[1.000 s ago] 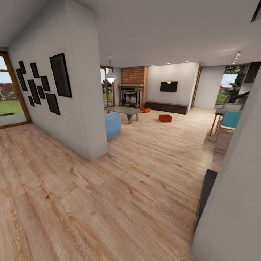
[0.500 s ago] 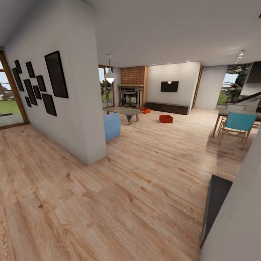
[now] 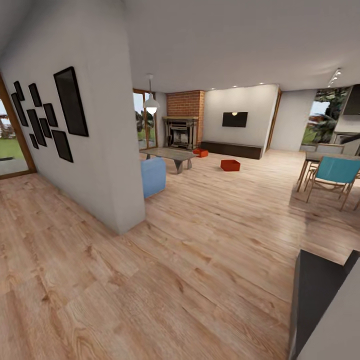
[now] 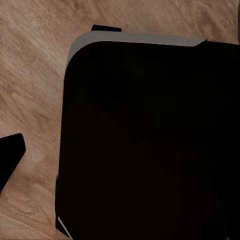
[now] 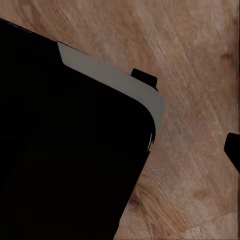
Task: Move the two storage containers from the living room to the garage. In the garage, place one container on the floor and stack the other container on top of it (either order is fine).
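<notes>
Light wood plank floor (image 3: 200,250) runs through the living room. At left, a white wall (image 3: 100,150) carries black frames (image 3: 70,102); past it stand a blue sofa (image 3: 152,176) and low table (image 3: 170,154) before the brick fireplace (image 3: 184,125). One storage container (image 3: 200,152) sits on the planks by the fireplace, the other storage container (image 3: 230,165) well apart, nearer mid-floor. A teal chair (image 3: 334,172) stands right. Whether either gripper is open or closed cannot be told.

The head camera's view advances straight ahead along the wood floor: the white partition wall (image 3: 107,150) with black frames (image 3: 70,102) slides toward the left edge, while the blue chair (image 3: 336,172) and a dark panel (image 3: 315,295) come further into view at right.
</notes>
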Controlling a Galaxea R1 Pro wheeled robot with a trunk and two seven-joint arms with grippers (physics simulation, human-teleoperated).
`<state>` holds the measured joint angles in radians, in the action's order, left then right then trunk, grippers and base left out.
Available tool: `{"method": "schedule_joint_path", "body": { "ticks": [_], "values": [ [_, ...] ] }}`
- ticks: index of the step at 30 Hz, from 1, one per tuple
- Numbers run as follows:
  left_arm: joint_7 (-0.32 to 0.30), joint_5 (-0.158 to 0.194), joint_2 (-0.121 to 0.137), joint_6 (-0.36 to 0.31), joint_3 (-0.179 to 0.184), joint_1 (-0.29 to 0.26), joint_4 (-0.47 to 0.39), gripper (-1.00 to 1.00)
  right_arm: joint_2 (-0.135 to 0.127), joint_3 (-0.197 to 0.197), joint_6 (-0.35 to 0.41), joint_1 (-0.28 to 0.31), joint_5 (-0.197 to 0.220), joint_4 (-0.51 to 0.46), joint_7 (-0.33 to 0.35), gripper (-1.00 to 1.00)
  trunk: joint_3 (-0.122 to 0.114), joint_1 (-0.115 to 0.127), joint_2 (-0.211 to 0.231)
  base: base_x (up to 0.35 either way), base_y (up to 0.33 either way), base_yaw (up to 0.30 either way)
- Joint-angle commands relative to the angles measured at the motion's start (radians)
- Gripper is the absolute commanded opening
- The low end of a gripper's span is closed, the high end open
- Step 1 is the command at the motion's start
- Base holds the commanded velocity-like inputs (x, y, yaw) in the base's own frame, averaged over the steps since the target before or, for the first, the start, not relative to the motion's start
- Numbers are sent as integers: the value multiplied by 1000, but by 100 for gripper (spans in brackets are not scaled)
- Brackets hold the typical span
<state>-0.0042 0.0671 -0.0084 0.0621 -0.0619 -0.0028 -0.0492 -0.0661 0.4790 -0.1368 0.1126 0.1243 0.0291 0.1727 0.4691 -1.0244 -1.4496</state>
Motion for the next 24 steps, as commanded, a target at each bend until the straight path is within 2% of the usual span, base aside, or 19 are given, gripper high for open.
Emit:
{"method": "schedule_joint_path", "body": {
  "ticks": [1,24],
  "values": [
    [0,7,0,2,-5,0,0,100,0,7,-6,1,11,3,5,100,1,-1,0,323,0,0],
    [0,7,1,2,-5,0,0,100,0,8,-6,1,10,3,5,100,1,-1,0,323,0,0]
  ]
}}
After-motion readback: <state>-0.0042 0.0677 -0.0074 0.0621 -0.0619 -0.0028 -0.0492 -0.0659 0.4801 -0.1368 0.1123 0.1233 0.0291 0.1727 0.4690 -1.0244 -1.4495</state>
